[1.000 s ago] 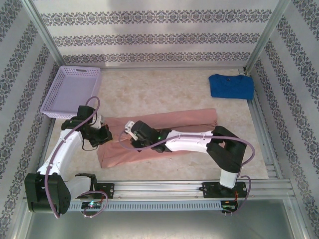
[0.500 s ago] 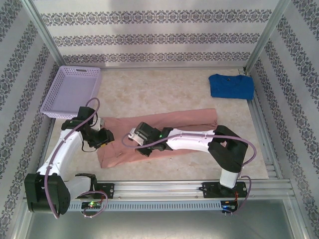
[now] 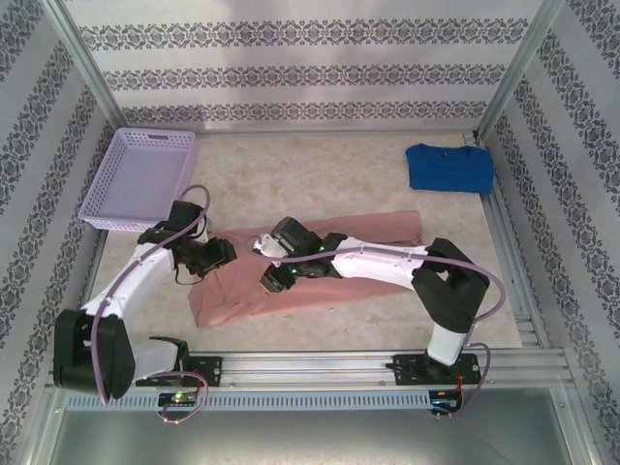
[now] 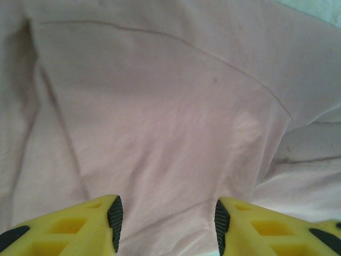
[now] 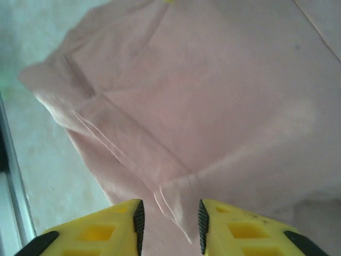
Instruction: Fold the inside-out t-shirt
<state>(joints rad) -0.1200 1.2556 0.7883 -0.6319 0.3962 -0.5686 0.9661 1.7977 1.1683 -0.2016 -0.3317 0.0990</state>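
Salmon-pink t-shirt (image 3: 383,228) lies in long strip — left hand (image 3: 221,255), right hand (image 3: 272,281) over its left part.

Table (image 3: 320,165): pale beige, mottled top. Three things lie on it. Lilac basket (image 3: 155,137) at the far-left corner, set at a slant. Bright blue t-shirt (image 3: 449,168) folded at the far right, close to the edge. Salmon-pink t-shirt (image 3: 378,229) mid-table, a long band slanting from near-left to right, touching neither.
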